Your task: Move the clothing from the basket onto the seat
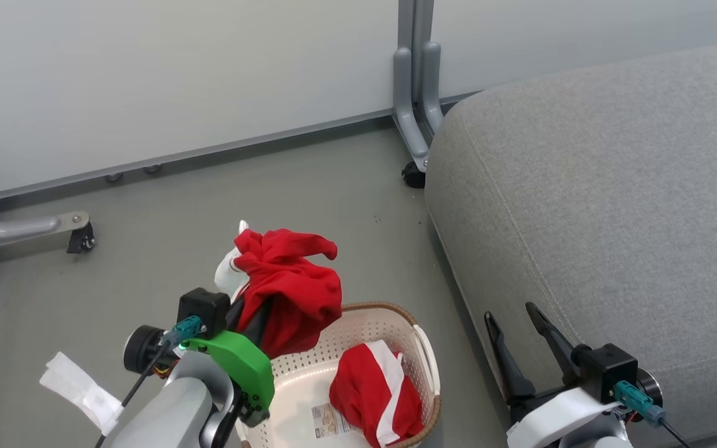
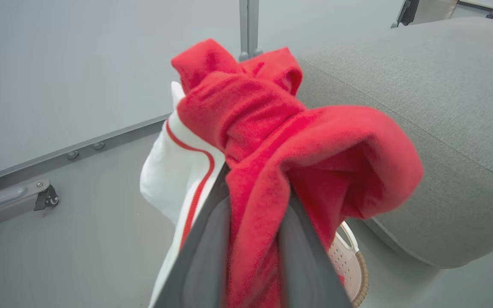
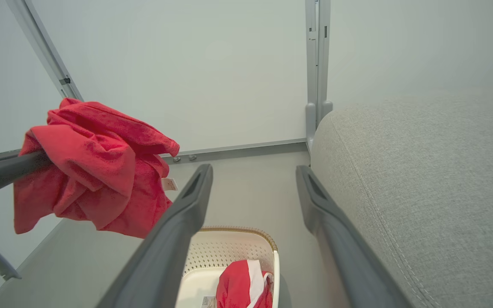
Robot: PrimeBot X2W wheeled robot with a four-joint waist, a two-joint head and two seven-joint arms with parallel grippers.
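- Left claw [image 2: 257, 188], closest to the lens, is pinched nearly closed on one red garment [image 1: 290, 286], held above the basket [image 1: 358, 323] at 7 o'clock in the head view.
- Second garment [image 1: 371, 392] lies inside the basket, at 6 o'clock.
- Right claw [image 1: 510, 313] gapes wide and empty at 5 o'clock, beside the seat [image 1: 613, 218] spanning 3 o'clock.
- The cloth looks soft, light and floppy. Pinch a bunched fold mid-heap, or it may trail or slip.

Clothing [image 1: 296, 292] – soft fuzzy cloth; basket [image 1: 358, 336] – perforated plastic, woven rim; seat [image 1: 613, 205] matt fabric.
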